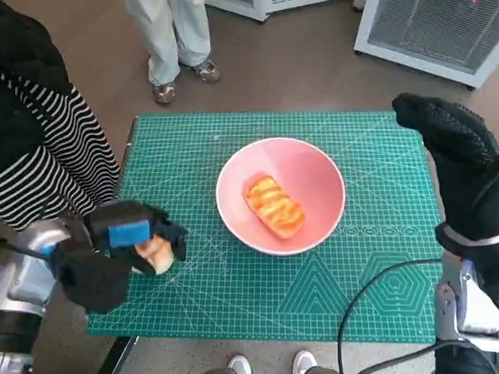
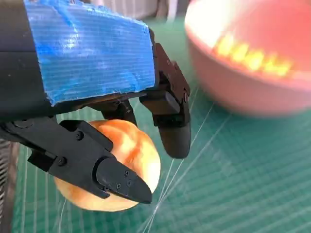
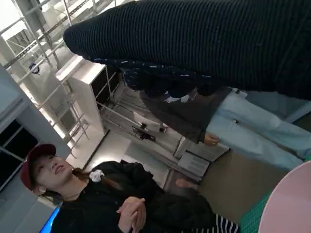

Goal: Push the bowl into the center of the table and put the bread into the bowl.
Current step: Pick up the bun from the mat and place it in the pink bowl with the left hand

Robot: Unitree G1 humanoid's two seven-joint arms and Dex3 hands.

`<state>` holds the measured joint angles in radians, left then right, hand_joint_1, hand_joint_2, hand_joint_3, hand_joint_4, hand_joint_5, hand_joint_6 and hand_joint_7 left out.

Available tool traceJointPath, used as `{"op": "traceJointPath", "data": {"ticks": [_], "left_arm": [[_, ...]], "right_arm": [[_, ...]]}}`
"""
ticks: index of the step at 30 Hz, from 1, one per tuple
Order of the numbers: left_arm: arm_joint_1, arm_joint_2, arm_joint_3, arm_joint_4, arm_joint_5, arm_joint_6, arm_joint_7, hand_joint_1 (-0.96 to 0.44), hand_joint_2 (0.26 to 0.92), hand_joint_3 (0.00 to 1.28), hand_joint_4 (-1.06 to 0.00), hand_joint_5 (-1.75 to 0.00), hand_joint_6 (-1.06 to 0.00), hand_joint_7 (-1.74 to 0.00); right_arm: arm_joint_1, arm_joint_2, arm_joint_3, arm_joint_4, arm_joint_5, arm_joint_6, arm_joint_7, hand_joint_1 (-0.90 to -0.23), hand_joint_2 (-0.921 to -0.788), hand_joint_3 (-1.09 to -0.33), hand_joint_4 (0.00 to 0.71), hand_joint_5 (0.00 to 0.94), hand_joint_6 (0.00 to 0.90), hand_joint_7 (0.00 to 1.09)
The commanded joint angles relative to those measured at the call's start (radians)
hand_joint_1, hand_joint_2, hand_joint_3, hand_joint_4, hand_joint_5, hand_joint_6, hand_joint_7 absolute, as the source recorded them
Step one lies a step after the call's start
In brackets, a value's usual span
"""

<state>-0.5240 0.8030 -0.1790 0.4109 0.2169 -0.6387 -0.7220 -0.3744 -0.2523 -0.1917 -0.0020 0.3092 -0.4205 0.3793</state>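
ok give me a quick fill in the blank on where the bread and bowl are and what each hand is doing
1. The pink bowl stands on the ____ cutting mat.
2. One bread loaf lies ____ the bowl.
3. The bread roll is held by the ____ hand.
4. The right hand holds ____.

Missing words: green; inside; left; nothing

Place: lab or test room.
Evidence: green cutting mat [image 1: 382, 189] as work surface; white vented equipment cabinets [image 1: 441, 21]; metal racking [image 3: 48, 29]; onlookers [image 1: 177, 41] standing nearby.
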Motion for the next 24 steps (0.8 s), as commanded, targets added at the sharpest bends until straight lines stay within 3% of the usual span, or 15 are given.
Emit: {"op": "traceJointPath", "data": {"ticks": [1,7,16,24], "left_arm": [[-0.109,-0.014,0.050,-0.038,-0.085,0.015,-0.009,0.00,0.919,0.03,-0.69,-1.15,-0.72,-1.09],[-0.233,-0.090,0.056,-0.033,-0.094,0.032,0.029,0.00,0.920,0.04,-0.67,-1.20,-0.70,-1.07],[-0.429,-0.236,0.000,0.006,-0.039,0.041,0.067,0.00,0.909,0.03,-0.72,-1.15,-0.73,-1.05],[-0.589,-0.368,-0.083,0.171,0.039,-0.006,0.093,0.00,0.916,0.03,-0.71,-1.09,-0.71,-1.14]], "right_arm": [[0.016,0.007,0.004,0.015,-0.008,0.004,-0.004,-0.691,-0.921,-0.696,0.178,0.000,0.108,0.43],[0.014,0.014,0.008,0.023,-0.013,-0.001,-0.010,-0.691,-0.921,-0.696,0.177,0.000,0.107,0.43],[0.013,0.032,0.014,0.025,-0.007,0.003,-0.013,-0.690,-0.921,-0.696,0.177,0.000,0.106,0.43],[0.018,0.047,0.019,0.027,-0.002,0.003,-0.016,-0.694,-0.921,-0.696,0.178,0.000,0.106,0.43]]}}
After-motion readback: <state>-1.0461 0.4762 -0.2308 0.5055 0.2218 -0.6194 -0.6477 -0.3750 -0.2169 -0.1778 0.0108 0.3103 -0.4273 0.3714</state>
